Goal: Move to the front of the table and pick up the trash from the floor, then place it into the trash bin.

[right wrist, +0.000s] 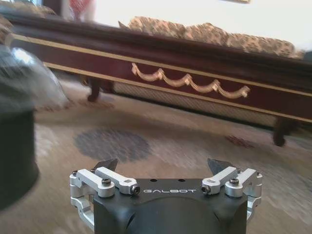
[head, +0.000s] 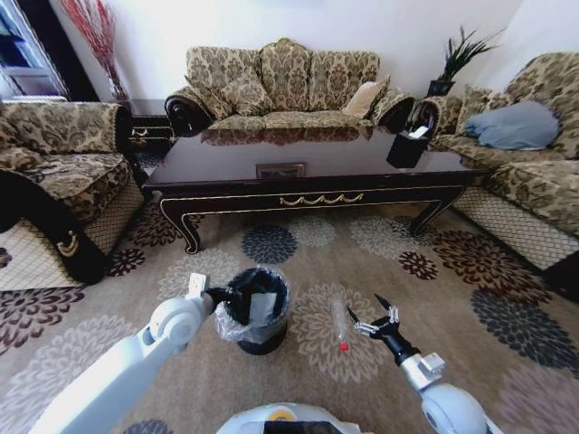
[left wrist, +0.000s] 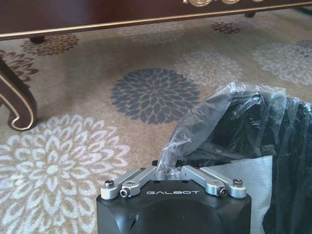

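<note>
The trash bin is black with a crinkly plastic bag and stands on the carpet in front of the table. My left gripper is at the bin's left rim. In the left wrist view that left gripper is shut on a fold of the plastic bag. White paper lies inside the bin. A slim clear tube with a red tip lies on the carpet to the right of the bin. Just right of the tube, my right gripper is open and holds nothing. The right wrist view shows the same open right gripper, the table ahead and the bin at the side.
Patterned sofas surround the table: one behind it, one to the left and one to the right. A black tissue box stands on the table's right end. The flowered carpet stretches open to the right.
</note>
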